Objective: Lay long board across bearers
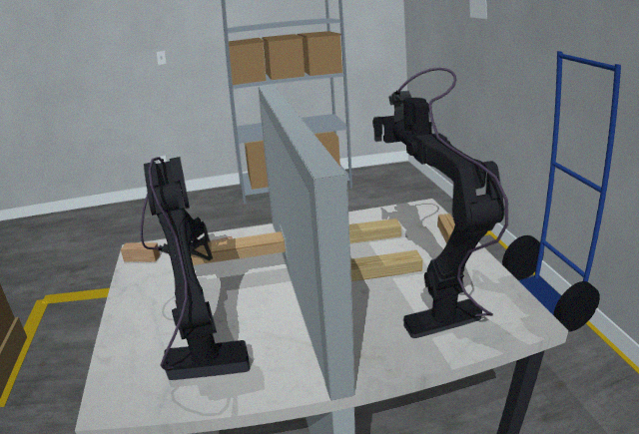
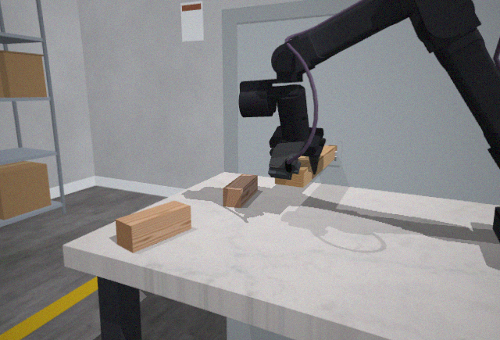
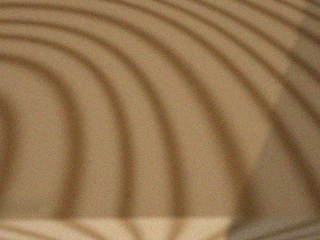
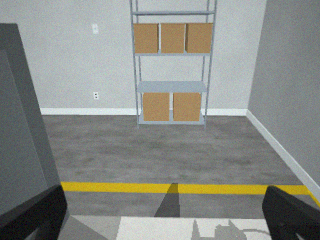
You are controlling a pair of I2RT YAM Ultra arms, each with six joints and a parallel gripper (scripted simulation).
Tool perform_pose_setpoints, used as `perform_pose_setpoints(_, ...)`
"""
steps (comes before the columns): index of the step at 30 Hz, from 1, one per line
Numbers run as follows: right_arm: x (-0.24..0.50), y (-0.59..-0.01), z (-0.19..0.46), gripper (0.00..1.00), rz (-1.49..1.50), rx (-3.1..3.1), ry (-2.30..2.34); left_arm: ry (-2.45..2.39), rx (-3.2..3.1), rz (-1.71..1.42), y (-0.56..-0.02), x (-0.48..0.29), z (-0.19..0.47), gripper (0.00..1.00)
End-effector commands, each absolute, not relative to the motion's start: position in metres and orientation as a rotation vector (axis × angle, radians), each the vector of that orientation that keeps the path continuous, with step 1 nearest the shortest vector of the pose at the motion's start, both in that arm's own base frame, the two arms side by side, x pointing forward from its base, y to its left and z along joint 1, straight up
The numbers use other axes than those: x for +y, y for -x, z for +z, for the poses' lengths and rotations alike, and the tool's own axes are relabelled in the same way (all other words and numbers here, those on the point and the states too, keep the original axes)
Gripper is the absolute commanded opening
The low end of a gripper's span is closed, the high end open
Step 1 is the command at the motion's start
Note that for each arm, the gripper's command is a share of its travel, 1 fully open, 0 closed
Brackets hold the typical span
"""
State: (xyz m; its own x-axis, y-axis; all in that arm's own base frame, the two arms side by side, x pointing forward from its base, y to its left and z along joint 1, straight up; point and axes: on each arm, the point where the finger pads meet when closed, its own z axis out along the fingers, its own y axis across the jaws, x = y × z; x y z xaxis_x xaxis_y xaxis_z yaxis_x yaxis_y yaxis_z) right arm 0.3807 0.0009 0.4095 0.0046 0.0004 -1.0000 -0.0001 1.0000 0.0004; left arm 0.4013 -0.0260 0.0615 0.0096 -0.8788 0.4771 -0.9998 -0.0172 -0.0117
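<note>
The long board (image 1: 248,247) (image 2: 329,157) (image 3: 150,100) is above the table, its far end at the slot in the grey panel wall (image 1: 294,203) (image 2: 403,126) (image 4: 20,150). How far it is in the slot is hidden. My left gripper (image 1: 203,253) (image 2: 303,170) is shut on the board near its near end. The board fills the left wrist view. Across the wall, two pale wooden bearers (image 1: 375,230) (image 1: 389,265) lie on the table; their wall-side ends are hidden. My right gripper (image 1: 382,135) (image 4: 163,195) is open and empty, high above the table on the bearers' side.
On the left arm's side, one offcut (image 1: 139,252) (image 2: 155,225) lies near the table edge and a darker offcut (image 2: 240,191) lies close to the left gripper. Another wooden piece (image 1: 444,226) lies behind the right arm. The wall stands between the arms across the table (image 1: 268,346).
</note>
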Motion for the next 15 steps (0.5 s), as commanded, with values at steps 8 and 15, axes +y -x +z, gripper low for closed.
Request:
perform_pose_setpoints(8,-0.005,-0.371,0.437,1.00,-0.027,1.502,-0.009,-1.943,-1.926,0.665,-0.409,-0.046,0.090,0.00)
perform_pose_setpoints(15,-0.005,-0.371,0.437,1.00,-0.027,1.502,-0.009,-1.940,-1.950,0.690,-0.416,-0.051,0.105,0.00)
